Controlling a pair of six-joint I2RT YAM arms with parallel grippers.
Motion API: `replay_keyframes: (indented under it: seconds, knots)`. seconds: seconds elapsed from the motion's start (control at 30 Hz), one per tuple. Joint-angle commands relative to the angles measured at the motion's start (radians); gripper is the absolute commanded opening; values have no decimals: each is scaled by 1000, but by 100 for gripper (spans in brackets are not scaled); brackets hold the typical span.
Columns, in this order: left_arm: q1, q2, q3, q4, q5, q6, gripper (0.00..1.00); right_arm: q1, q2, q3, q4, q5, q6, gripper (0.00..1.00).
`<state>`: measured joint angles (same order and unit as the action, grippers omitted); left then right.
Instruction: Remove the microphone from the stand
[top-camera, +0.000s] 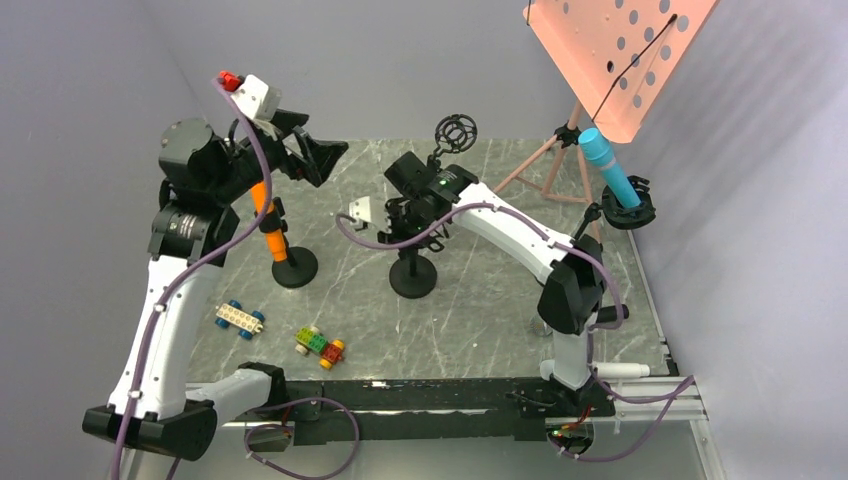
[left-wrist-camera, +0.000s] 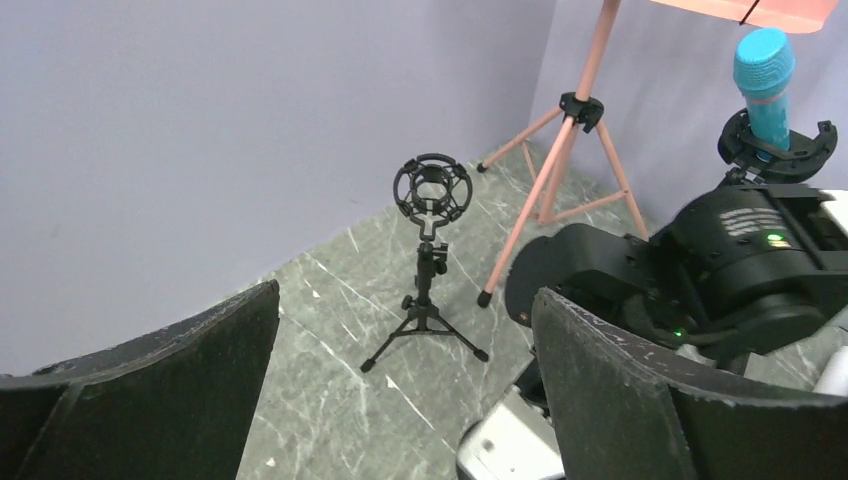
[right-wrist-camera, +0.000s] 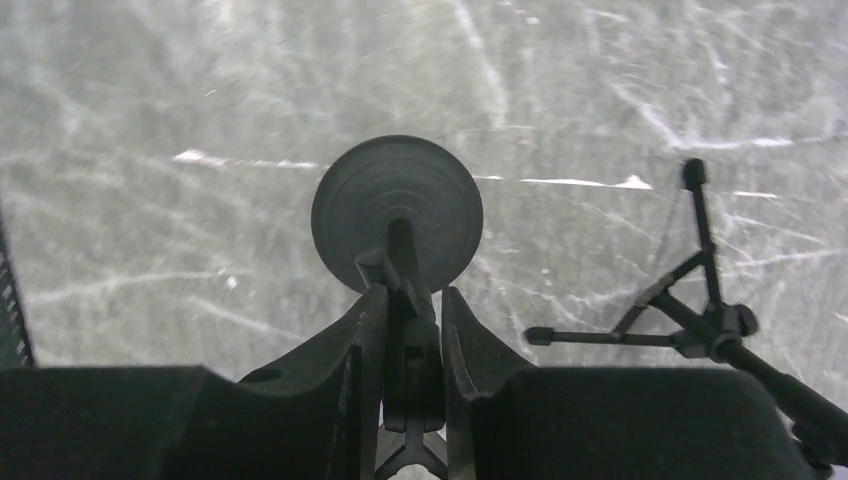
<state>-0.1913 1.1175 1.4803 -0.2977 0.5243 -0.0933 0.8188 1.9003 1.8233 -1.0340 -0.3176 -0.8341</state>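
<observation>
In the right wrist view the black stem (right-wrist-camera: 400, 245) between the fingers of the right gripper (right-wrist-camera: 412, 292) runs off the bottom edge, its upper end unseen, and the tripod stand (right-wrist-camera: 712, 322) is cut by the right edge — from above, those fingers and the top of the round-base stand (top-camera: 413, 277) are hidden under the wrist. Overhead, the orange microphone (top-camera: 266, 215) is part-covered by the left arm (top-camera: 190, 225) and the pink music desk (top-camera: 610, 60) is cropped by the top edge; in the left wrist view a white object (left-wrist-camera: 505, 450) at the bottom edge is too blurred to identify — the fingers of the left gripper (left-wrist-camera: 405, 290) are cut off below
</observation>
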Motion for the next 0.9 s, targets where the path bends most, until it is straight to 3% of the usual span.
replay_keyframes:
  seconds: [0.0,0.2,0.4,0.43,0.47,0.57,0.63,0.7,0.87]
  knots:
    - [7,-57,47,-18,-58,65,99,-61,94,115,232,174,95,0]
    - [8,-120,6,-53,-104,175,99,-135,258,358,307,186,167,0]
    - [11,-174,-21,-86,-189,197,99,-182,350,474,313,172,190,0]
    - [12,-183,-30,-94,-217,196,99,-185,358,489,308,166,197,6]
    - [12,-194,-41,-102,-247,196,99,-190,360,502,303,157,210,19]
    - [15,-218,-77,-140,-365,180,99,-208,332,532,314,98,294,65]
    - [24,-234,-116,-173,-458,142,99,-225,284,544,345,29,377,83]
    - [41,-246,-147,-217,-512,104,99,-231,242,564,359,-27,436,92]
    - [138,-249,-201,-316,-519,-35,99,-233,125,567,351,-190,517,97]
